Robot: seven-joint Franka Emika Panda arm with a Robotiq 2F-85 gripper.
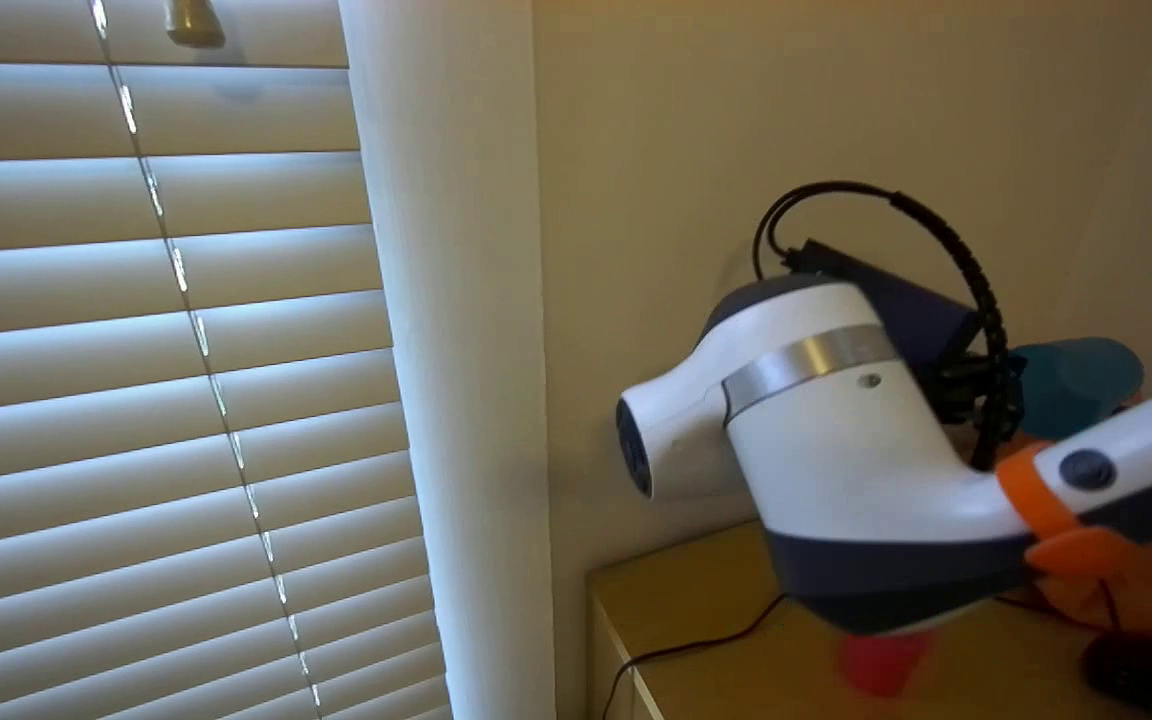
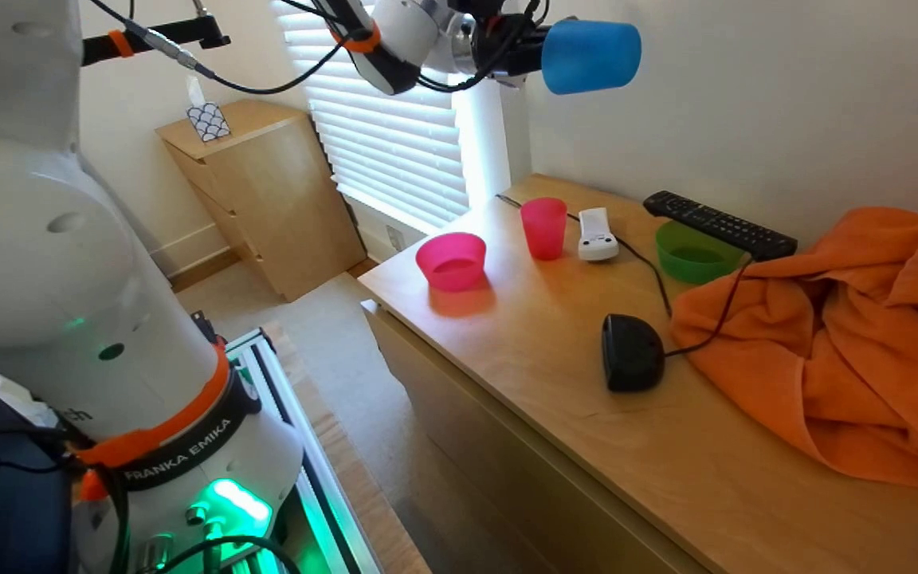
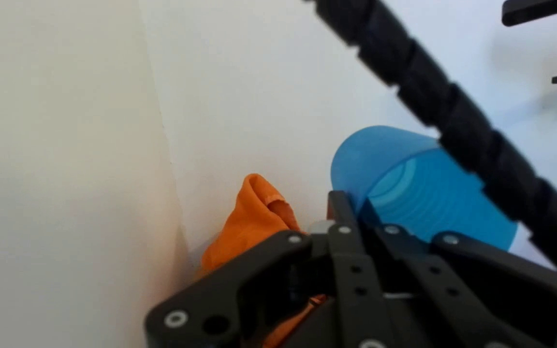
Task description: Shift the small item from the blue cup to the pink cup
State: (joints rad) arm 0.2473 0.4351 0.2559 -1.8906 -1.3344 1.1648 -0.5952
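The light-blue cup is held high above the dresser, lying nearly on its side; it also shows in an exterior view and the wrist view. My gripper is shut on the cup's wall at the rim, one finger inside and one outside. The gripper shows in both exterior views, partly covered by cables. I see no small item in the visible inside of the blue cup. The pink cup stands upright on the dresser; its inside is mostly hidden.
A pink bowl, white gadget, green bowl with a black remote on it, black corded device and orange cloth are on the dresser. A wall stands behind; a window blind is beside.
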